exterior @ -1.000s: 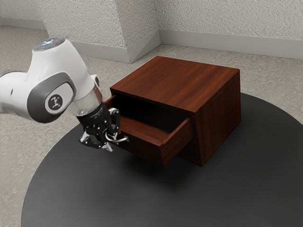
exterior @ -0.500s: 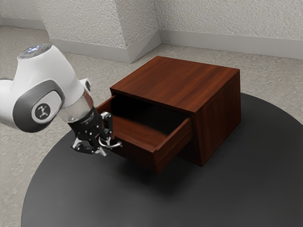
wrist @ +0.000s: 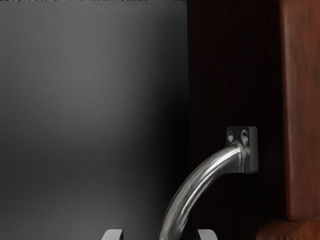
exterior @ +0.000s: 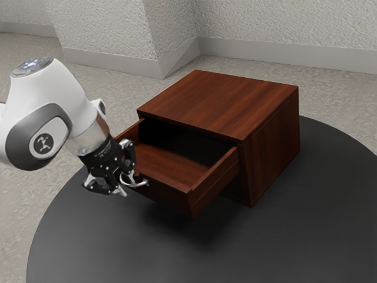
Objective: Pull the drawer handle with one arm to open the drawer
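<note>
Arm [exterior: 35, 127]: running off the exterior view's left edge, so its base is lying outside what you are seeing.
Table [exterior: 283, 236]: being cut by the exterior view's lower and right edges.
Handle [wrist: 196, 182]: leaving the wrist view at its lower edge; you are seeing one mount.
Cabinet interior [exterior: 188, 138]: sitting in shadow, so you are getting no detail of its back wall.

Textured walls [exterior: 118, 23], beige floor [exterior: 17, 206], black table [exterior: 294, 236]
</note>
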Available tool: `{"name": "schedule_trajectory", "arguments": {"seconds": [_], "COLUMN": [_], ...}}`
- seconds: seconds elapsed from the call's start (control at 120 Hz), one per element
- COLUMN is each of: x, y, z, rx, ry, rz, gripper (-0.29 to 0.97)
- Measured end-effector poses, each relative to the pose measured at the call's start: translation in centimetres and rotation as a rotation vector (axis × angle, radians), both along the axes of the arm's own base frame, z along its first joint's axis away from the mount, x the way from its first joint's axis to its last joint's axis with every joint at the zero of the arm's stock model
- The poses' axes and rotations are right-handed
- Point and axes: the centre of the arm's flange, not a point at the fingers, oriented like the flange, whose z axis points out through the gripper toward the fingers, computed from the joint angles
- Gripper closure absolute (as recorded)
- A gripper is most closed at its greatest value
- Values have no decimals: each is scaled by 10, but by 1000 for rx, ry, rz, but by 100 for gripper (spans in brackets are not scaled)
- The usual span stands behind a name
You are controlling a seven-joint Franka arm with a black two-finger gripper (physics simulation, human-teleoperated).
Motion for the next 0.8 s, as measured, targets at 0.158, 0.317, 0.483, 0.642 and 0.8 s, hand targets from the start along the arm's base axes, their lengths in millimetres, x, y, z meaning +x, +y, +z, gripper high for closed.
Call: {"name": "schedule_trajectory", "arguments": {"seconds": [0.158, 0.317, 0.483, 0.642, 0.8], "x": [-4, -14, -26, -27, -43], "y": [-1, -3, -33, -38, -57], "z": [10, 32, 110, 195, 189], "rx": [7, 30, 55, 6, -29], "ry": [-22, -65, -154, -106, 18], "rz": [-2, -10, -55, -58, -102], "gripper": [55, 54, 28, 13, 6]}}
